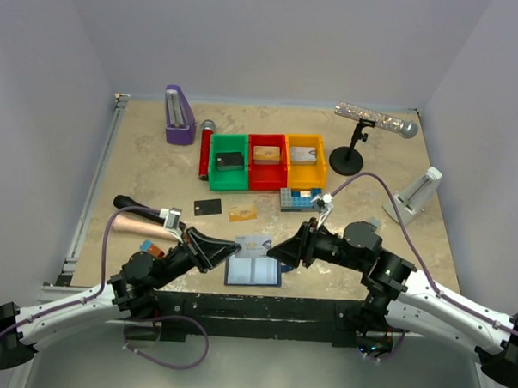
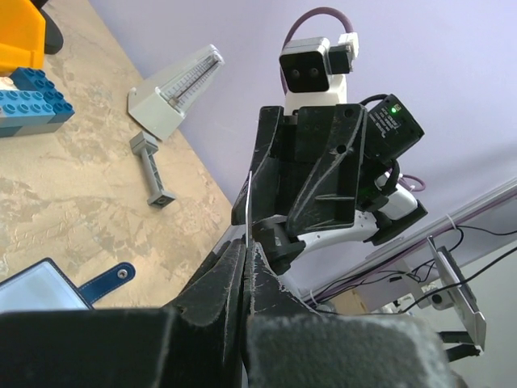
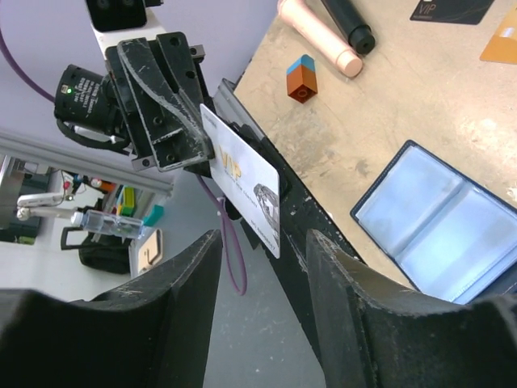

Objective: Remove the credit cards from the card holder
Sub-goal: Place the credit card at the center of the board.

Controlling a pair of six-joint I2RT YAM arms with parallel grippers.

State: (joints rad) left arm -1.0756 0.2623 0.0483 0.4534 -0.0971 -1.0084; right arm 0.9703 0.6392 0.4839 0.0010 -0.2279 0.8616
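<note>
The card holder (image 1: 254, 272) lies open on the table's near edge, its pale inner pockets (image 3: 440, 222) facing up and its snap tab (image 2: 105, 279) to one side. Above it my left gripper (image 1: 236, 247) is shut on a silvery credit card (image 3: 246, 190), which shows edge-on (image 2: 249, 206) in the left wrist view. My right gripper (image 3: 262, 238) faces it with its jaws open; the card's free corner hangs just in front of the gap, touching neither finger. A black card (image 1: 208, 207) and a gold card (image 1: 242, 214) lie flat behind the holder.
Green (image 1: 228, 163), red (image 1: 267, 161) and yellow (image 1: 304, 160) bins stand mid-table, with a blue studded plate (image 1: 298, 199) in front. A smooth peach-coloured cylinder (image 1: 141, 226) and an orange brick (image 3: 303, 81) lie left. A microphone stand (image 1: 354, 153) and a white metronome (image 1: 418, 194) are at the right.
</note>
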